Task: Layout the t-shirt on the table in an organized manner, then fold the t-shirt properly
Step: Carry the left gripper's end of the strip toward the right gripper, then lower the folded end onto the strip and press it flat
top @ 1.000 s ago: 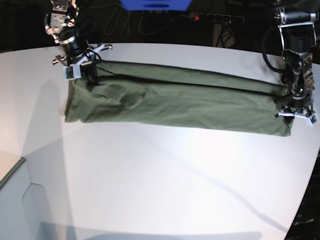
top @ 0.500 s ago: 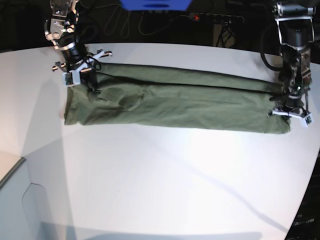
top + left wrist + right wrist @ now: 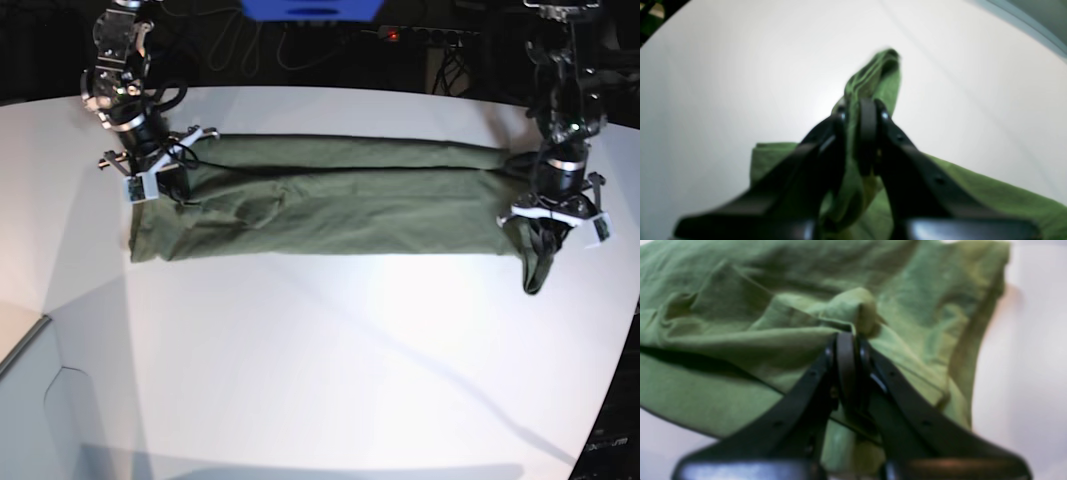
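While both jaws pinch the t-shirt (image 3: 330,200), apparently mid lengthwise fold, next comes folding the lifted end inward over the rest.

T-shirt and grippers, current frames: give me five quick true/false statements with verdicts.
1. The left gripper is shut on the t-shirt. True.
2. The right gripper is open and clear of the cloth. False: its jaws are closed on a bunched fold of green fabric.
3. The t-shirt lies as a long band across the table. True.
4. The end held by the left gripper lies flat on the table. False: it is lifted, with cloth hanging below the gripper.
5. The t-shirt carries a large printed graphic. False: the visible fabric is plain olive green.
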{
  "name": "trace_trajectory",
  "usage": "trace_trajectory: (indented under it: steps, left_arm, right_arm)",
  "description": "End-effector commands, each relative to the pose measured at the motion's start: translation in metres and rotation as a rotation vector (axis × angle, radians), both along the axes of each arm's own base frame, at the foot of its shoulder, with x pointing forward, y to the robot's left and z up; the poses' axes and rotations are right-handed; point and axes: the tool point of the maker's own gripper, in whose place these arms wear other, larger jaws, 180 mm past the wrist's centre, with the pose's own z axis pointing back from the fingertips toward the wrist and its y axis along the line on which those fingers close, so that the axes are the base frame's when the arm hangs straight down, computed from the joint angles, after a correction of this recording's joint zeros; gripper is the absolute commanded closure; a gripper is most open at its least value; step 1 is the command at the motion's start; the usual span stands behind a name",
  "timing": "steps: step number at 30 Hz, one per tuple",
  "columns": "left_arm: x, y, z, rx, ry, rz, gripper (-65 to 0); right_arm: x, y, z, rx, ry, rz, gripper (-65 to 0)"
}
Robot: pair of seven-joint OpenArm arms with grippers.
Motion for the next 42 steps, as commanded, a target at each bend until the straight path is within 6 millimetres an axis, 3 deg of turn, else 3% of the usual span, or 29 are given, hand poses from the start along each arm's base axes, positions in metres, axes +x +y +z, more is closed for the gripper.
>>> trace_trajectory:
  steps: [1, 8, 11, 16, 18, 29, 39, 42]
  left_arm:
    - [0.011, -0.014, 0.019, 0.015, -0.069, -0.027, -0.4]
    - [0.009, -0.125, -0.012, 0.039, 0.0, -0.22, -0.4]
    - [0.007, -0.166, -0.017, 0.04, 0.01, -0.299, -0.4]
    - [0.0, -0.204, -0.018, 0.039, 0.011, -0.389, -0.4]
    - [-0.006, -0.218, -0.027, 0.032, 0.034, -0.429, -0.4]
    - [-0.02, -0.226, -0.066, 0.019, 0.139, -0.452, -0.3]
    - [-0.006, -0.237, -0.051, -0.002, 0.094, -0.447, -0.3]
    - [-0.003, -0.239, -0.049, -0.005, 0.088, -0.448, -0.3]
  right_arm:
    - [0.01, 0.001, 0.013, 0.018, -0.057, -0.002, 0.0]
    - [0.012, 0.001, 0.015, 0.018, -0.062, -0.002, 0.0]
    - [0.011, 0.001, 0.014, 0.018, -0.06, -0.002, 0.0]
    - [0.011, 0.0, 0.014, 0.017, -0.059, -0.005, 0.0]
    - [0.01, -0.001, 0.014, 0.017, -0.059, -0.007, 0.0]
    - [0.013, -0.002, 0.017, 0.012, -0.069, -0.007, 0.0]
    - [0.012, -0.002, 0.017, 0.012, -0.067, -0.007, 0.0]
    - [0.012, -0.002, 0.017, 0.012, -0.067, -0.007, -5.6]
